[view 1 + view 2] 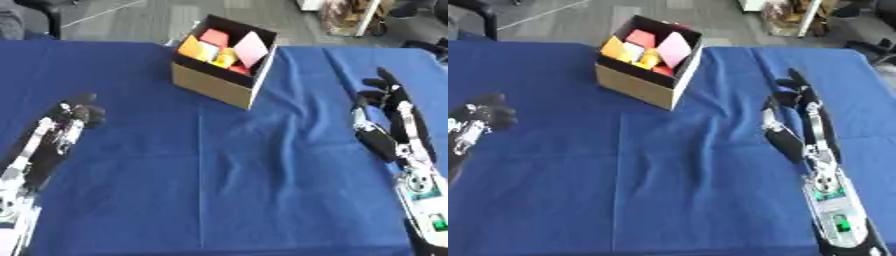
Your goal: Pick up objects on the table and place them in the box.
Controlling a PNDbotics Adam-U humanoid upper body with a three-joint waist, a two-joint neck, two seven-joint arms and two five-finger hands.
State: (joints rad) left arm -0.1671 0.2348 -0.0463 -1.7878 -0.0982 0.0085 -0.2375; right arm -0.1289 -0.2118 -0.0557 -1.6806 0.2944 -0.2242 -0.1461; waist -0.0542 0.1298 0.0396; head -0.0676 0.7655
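R hand (798,107) open, L hand (74,116) open w/ nothing; box (214,82) holds orange, pink, yellow, red blocks (229,47).

A blue cloth (219,190) covers the table, creased near its centre and far right. Beyond the far edge lies grey flooring (140,20). A dark chair (26,20) stands far left; indistinct clutter (350,15) sits far right.

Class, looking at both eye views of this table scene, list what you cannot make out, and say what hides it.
- Box bottom: hidden by its walls and the coloured items, both views.
- Items' kinds: too blurred.
- Left hand: forearm cut by the right eye view's left edge.
- Right hand: fingers bent, palm side unclear.
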